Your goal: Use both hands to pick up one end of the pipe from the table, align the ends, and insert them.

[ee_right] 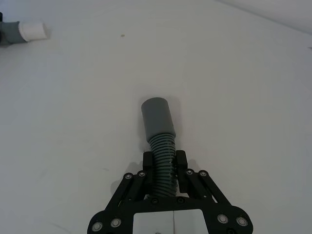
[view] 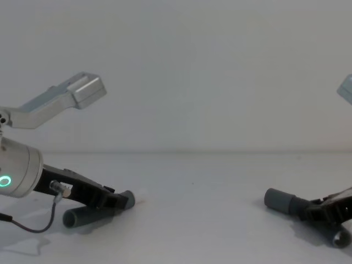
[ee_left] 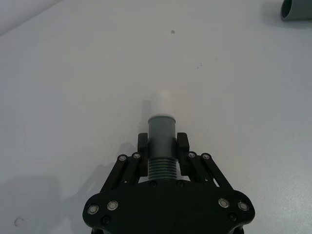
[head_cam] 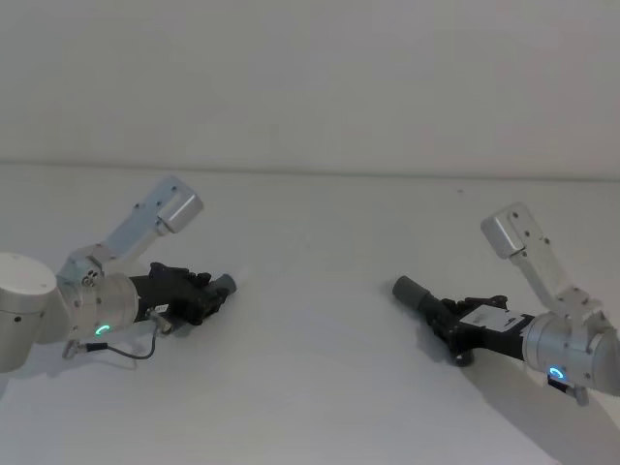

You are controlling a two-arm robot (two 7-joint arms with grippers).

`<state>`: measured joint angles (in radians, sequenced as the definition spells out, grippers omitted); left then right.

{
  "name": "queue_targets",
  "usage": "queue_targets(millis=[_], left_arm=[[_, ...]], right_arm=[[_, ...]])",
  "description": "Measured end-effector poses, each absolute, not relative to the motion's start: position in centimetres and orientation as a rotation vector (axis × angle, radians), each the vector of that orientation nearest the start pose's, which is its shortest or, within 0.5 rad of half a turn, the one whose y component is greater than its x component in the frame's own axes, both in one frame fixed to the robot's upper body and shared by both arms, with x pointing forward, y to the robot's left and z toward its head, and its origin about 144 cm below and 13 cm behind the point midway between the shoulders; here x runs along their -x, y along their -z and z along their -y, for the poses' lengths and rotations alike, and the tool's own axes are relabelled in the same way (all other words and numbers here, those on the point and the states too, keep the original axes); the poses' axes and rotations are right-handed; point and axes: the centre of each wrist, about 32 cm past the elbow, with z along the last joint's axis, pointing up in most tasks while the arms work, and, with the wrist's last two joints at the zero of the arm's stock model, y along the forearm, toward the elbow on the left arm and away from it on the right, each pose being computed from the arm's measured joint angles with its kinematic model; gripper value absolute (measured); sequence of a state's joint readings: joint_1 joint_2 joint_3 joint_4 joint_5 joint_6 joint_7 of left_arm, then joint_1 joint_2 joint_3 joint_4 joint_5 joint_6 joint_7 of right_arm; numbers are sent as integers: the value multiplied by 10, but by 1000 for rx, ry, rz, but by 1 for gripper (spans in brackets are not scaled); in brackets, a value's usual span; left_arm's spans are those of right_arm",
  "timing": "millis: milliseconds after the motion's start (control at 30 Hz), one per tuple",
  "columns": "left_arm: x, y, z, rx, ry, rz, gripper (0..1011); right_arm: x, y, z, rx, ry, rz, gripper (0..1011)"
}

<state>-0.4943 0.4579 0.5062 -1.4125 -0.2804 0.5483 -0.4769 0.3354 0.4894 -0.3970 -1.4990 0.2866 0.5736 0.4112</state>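
The pipe is in two ribbed dark grey pieces, well apart on the white table (head_cam: 320, 387). My left gripper (head_cam: 199, 294) is shut on the grey cuff of the left piece (ee_left: 161, 168), where it meets the ribs, behind the white tip (ee_left: 163, 102). That end (view: 127, 198) points toward the right piece. My right gripper (head_cam: 455, 320) is shut on the ribs of the right piece (ee_right: 162, 146). Its wider plain socket (ee_right: 157, 117) sticks out ahead and points left (view: 279, 201). Both pieces are low over the table. I cannot tell whether they touch it.
Bare table lies between the two ends. The back wall (head_cam: 310, 77) rises behind the table's far edge. A thin black cable (head_cam: 136, 351) loops under the left wrist. The other piece's end shows far off in each wrist view: the socket (ee_left: 296, 9) and the white tip (ee_right: 33, 30).
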Motion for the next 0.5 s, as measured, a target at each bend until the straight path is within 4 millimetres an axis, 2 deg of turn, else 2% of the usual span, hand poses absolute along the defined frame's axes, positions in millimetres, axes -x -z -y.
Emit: queue_targets(millis=[500], left_arm=[[-556,-1247,-237,-511,-769,23,335]], right_arm=[[-507,-1213,273,462,947,-93,274]])
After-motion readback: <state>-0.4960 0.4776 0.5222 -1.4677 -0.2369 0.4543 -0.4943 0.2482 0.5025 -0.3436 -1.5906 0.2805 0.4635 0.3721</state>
